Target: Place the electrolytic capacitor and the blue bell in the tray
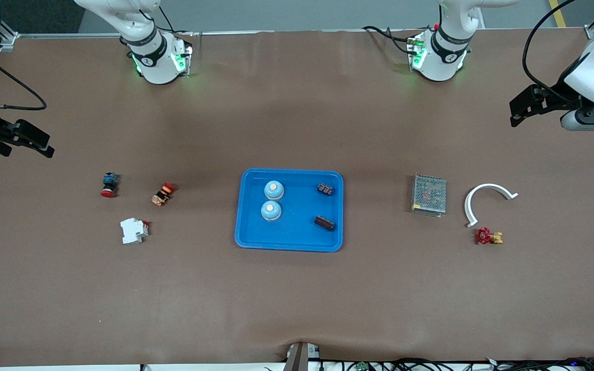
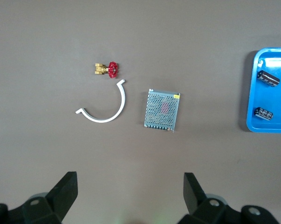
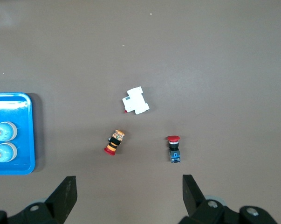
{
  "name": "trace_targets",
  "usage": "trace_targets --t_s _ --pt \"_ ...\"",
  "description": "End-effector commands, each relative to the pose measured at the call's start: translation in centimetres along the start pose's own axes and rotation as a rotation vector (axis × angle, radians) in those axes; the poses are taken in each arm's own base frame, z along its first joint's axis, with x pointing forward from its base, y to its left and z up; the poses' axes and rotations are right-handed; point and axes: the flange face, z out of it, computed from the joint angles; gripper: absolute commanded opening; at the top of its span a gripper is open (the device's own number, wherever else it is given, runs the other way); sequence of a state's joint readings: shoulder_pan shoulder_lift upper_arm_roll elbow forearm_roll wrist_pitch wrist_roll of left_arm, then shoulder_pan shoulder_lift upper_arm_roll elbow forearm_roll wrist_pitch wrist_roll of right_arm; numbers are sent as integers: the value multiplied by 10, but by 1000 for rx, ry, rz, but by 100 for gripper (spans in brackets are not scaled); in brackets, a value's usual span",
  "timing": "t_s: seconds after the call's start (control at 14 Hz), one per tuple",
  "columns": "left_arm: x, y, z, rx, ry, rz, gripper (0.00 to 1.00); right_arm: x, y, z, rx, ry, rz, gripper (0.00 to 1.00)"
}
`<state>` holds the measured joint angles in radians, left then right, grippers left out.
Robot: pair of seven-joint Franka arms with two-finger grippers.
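Both arms wait, drawn back to opposite ends of the tabletop. The left hand (image 1: 514,109) hangs with fingers apart; the right hand (image 1: 44,147) likewise, apparently spread wide.

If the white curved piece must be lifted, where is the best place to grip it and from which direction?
Probably from straight above, at the middle of the arc, jaws across the thin strip. The white curved piece lies flat on the table between the metal mesh box and the left arm's end, opening toward the red valve. The left gripper is open and empty.
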<state>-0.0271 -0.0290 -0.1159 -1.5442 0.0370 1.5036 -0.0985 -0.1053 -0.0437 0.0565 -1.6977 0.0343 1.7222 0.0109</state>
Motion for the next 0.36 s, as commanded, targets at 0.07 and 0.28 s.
trace_targets --t_s 0.07,0.28 --pt "8 -1 -1 13 -5 17 100 3 -1 -3 -11 5 -10 100" --pt "9 -4 -1 9 -5 8 100 3 1 -3 -11 4 -6 100"
